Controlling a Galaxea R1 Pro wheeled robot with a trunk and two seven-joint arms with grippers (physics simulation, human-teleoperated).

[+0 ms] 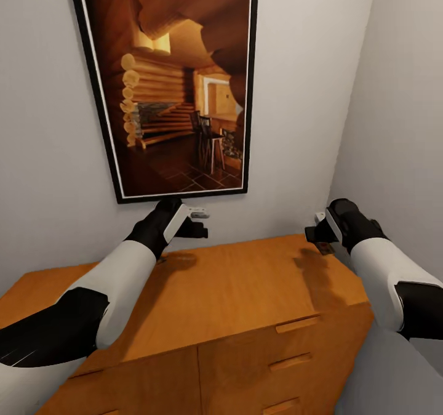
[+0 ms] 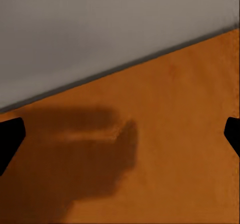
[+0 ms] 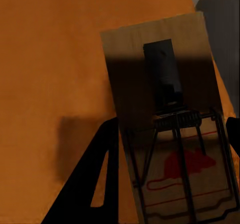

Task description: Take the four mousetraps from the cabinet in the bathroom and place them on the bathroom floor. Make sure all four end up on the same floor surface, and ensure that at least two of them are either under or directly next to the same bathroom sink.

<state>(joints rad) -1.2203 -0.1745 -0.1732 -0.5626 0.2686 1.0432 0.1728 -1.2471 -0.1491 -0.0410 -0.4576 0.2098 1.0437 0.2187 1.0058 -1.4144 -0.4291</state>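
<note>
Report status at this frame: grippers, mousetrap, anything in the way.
Left gripper open and empty above the cabinet top. Right gripper shut on one mousetrap, held above the cabinet's right end. Framed picture on wall behind; nothing blocking.

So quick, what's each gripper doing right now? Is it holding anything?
Left gripper: open and holding nothing, above the cabinet top.
Right gripper: shut on a mousetrap, held above the cabinet top.
</note>
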